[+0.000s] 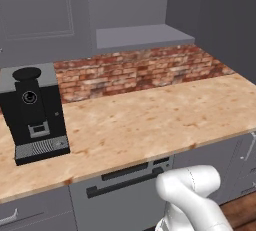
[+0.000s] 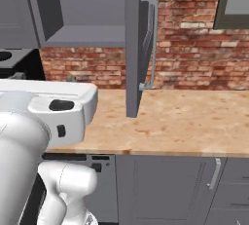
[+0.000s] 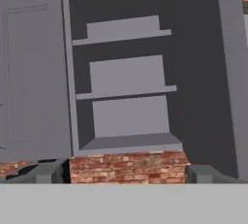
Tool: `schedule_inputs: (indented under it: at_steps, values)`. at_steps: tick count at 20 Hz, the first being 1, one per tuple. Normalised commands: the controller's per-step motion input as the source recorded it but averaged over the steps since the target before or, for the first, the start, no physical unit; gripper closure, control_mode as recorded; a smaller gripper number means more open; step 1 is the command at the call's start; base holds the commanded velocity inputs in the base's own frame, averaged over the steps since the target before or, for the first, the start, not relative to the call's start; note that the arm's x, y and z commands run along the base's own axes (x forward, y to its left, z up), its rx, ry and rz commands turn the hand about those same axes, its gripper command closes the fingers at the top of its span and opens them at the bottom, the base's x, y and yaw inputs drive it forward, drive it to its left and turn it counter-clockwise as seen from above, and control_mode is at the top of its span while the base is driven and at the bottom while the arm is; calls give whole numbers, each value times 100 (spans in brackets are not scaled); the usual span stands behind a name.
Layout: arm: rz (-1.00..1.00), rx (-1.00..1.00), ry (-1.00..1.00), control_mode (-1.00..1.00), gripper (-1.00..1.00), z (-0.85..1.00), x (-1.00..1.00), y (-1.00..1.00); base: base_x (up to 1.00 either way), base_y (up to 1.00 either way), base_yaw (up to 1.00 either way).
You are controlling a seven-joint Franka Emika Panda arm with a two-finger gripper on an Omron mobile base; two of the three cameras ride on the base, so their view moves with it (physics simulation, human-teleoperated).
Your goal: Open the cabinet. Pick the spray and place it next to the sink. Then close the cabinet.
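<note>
The gripper stands with its jaws wide apart and nothing between them, aimed at the cabinet, whose flat dark-grey door hangs swung open ahead and right, above the brick wall. The hand view shows its shelves; the right base view shows the silver bar handle; the left base view shows a black coffee machine on the speckled wooden counter.

A: The cabinet stands open, dark grey inside, with its shelves in plain sight.

B: And its door?

A: Swung right out, edge-on over the worktop in the right base view. Its long silver bar handle runs vertically down the side towards the brick wall.
</note>
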Motion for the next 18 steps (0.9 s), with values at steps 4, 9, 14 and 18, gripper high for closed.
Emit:
schedule_inputs:
  at_steps: [4,9,14,18]
  values:
    - [0,0,-3,-100,-100,0,0,-44,0,0,0]
    - [0,0,-2,-100,-100,0,0,-49,0,0,0]
    - [0,0,-4,-100,-100,-4,2,-42,0,0,0]
    - [1,0,-4,-100,-100,-24,35,-8,0,0,0]
